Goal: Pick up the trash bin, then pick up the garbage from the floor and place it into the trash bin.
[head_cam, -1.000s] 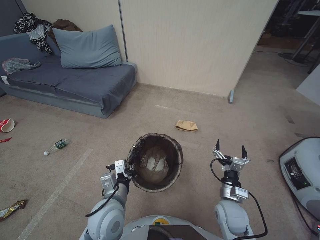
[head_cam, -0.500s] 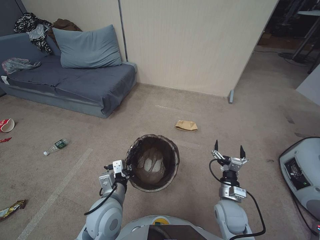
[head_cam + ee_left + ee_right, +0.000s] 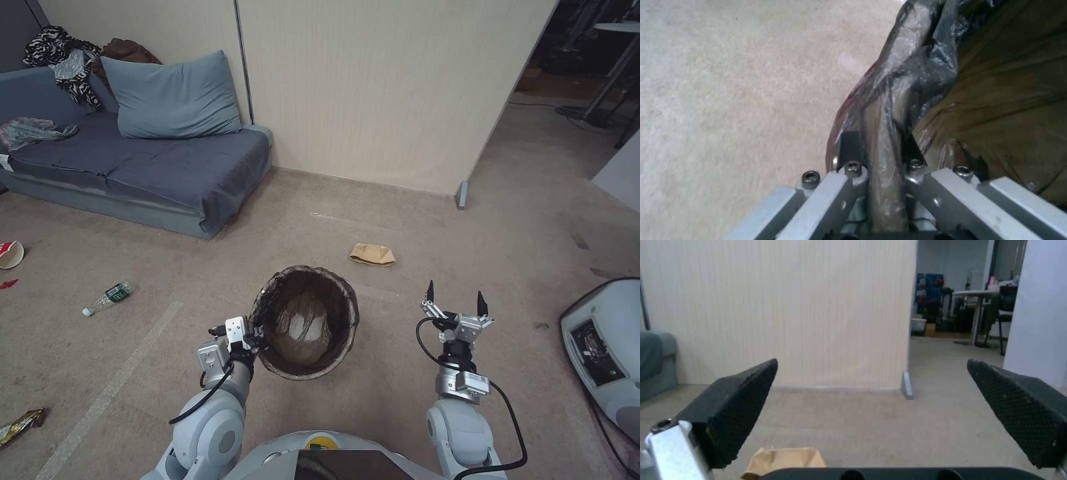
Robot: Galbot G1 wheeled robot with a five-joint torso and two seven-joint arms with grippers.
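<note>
The jaws of the left gripper are clenched on the rim of the trash bin; in the left wrist view the two dark fingers are seen pressed to either side of the rim, where the thin, crinkled liner bag is folded over it. The round bin is held in front of the robot, and its glossy brown liner is seen sagging into the pale interior.

The right gripper is held to the right of the bin, pointing away from the robot, its jaws released and spread wide; the black, diamond-textured pads are seen well apart in the right wrist view.

A flattened, creased tan paper bag lies on the short-pile beige carpet beyond the bin. Farther left, a small clear plastic bottle with a green label lies on its side, a red-and-white paper cup is seen at the frame edge, and a gold foil wrapper lies crumpled near the lower corner. A soft grey sofa with a plump cushion is set against the ribbed cream wall panel.
</note>
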